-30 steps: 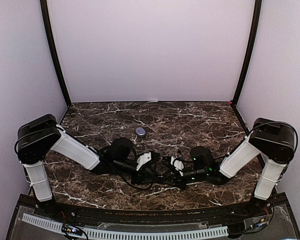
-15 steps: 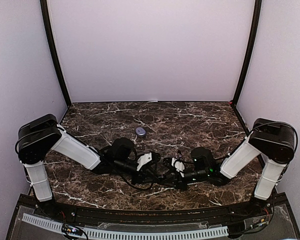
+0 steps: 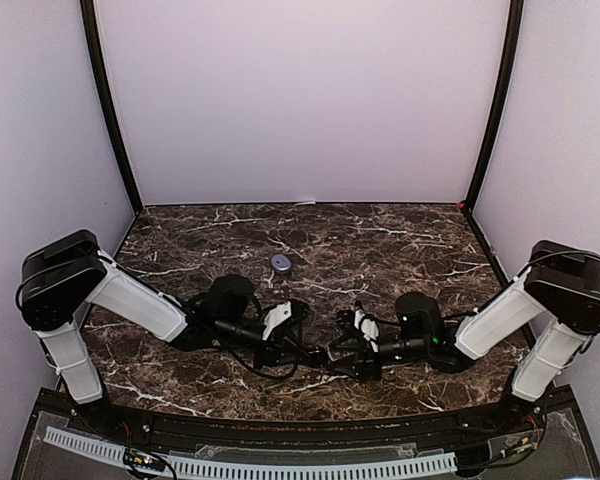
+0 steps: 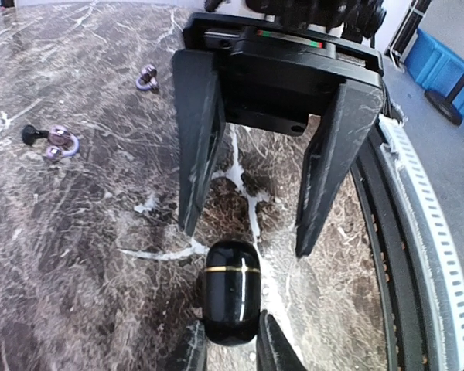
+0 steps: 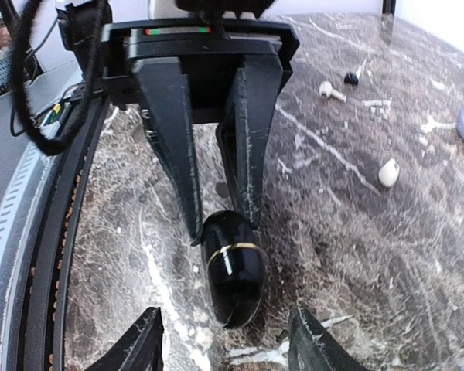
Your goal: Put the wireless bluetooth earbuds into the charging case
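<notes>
Now, charging case in left gripper

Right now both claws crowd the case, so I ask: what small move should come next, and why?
Probably draw the right claw back: its jaws stand open, clear of the black case, which the left claw alone grips, freeing it for a white earbud.

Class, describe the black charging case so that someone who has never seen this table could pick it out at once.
Look at the dark marble table, midway along its near edge. There the jaws of the left gripper pinch a glossy black capsule-shaped case. Its thin gold band and larger size set it apart from the tiny earbuds scattered nearby.
</notes>
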{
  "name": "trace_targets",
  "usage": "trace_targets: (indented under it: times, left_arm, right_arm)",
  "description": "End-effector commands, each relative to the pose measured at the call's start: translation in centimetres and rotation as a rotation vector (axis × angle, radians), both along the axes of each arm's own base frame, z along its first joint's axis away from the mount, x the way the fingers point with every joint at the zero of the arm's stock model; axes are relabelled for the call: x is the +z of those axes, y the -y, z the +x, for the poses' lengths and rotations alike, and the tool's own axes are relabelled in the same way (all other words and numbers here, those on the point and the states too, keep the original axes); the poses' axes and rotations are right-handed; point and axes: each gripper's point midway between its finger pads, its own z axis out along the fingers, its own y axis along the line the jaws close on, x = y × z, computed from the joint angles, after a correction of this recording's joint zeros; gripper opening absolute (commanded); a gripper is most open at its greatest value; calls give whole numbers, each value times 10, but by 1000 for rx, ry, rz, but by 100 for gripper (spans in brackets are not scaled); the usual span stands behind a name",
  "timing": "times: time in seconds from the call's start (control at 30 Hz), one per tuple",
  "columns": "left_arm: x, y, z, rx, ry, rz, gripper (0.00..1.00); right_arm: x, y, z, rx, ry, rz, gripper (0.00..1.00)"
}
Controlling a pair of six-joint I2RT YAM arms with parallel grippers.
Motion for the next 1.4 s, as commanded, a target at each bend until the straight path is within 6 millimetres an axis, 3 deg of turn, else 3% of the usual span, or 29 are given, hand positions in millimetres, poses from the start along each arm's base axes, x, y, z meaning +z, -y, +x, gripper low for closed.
trace_targets:
  times: [0.0,0.33,0.5,0.73,1.13,1.37]
  left_arm:
    - [34,-6,1,17,13,-94,24]
    - [67,-21,2,75,23,-141,24]
    - [79,-25,6,96,4,-163,24]
    - [90,-25,8,98,10,-180,24]
    - [104,-23,-6,18,-14,-210,25]
    - [107,-23,-7,8,-15,-216,25]
  right_arm:
    - [24,-1,-6,29,24,72,56]
    - [72,-2,-3,23,76,160,60]
    - [96,-11,5,14,57,181,61]
    - [100,-21,-3,102,42,181,65]
    - [98,-30,13,66,87,160,65]
    - [99,-35,11,92,75,164,61]
